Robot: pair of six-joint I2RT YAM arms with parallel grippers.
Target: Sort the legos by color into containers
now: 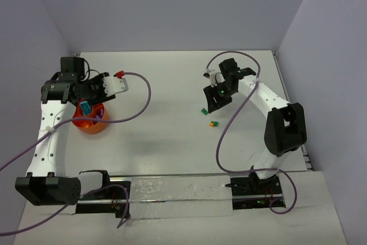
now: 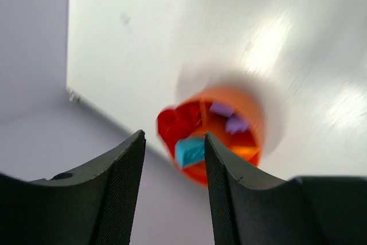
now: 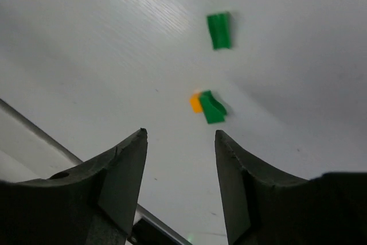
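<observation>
No text, label, brand, number or sign can be read in any of the views.

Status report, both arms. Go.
Left gripper open, empty, near orange bowl. Right gripper open, facing green brick and green-orange pair. Nothing in the way.
</observation>
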